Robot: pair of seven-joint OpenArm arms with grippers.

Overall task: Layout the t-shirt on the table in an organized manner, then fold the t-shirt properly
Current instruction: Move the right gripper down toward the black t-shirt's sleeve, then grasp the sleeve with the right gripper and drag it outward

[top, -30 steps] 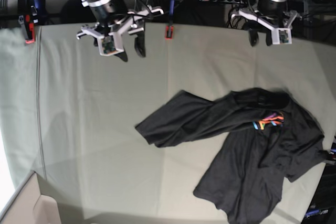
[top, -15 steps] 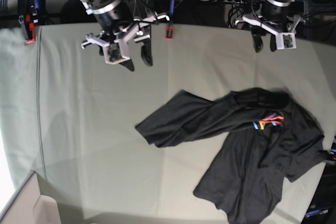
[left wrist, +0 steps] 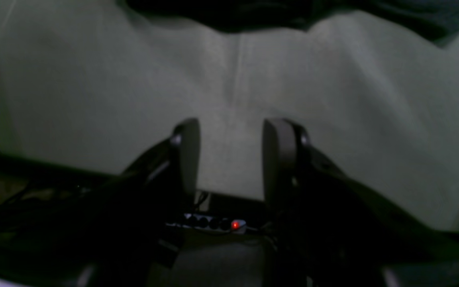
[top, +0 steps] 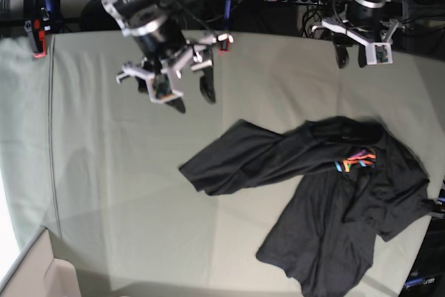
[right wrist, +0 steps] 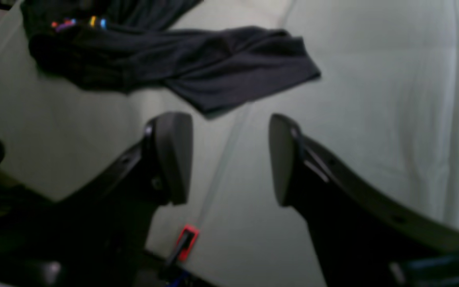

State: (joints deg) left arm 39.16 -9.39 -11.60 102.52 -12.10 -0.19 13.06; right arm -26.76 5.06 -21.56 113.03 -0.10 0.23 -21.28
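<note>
My right hand (top: 193, 97) hangs wide and empty over bare desk (top: 104, 172). Crumpled black t-shirt (top: 327, 186) lies ahead toward the desk's far side, its long sleeve-end nearest me. Left hand (top: 351, 57), part-open and empty, hovers behind the collar.

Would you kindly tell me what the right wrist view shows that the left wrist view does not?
Only the right wrist view: the open right end effector, the t-shirt's bunched end and its coloured graphic. Only the left wrist view: the left end effector, open and empty, and a power strip with a red light. Both: the pale table, a red clamp, and some dark t-shirt fabric.
</note>
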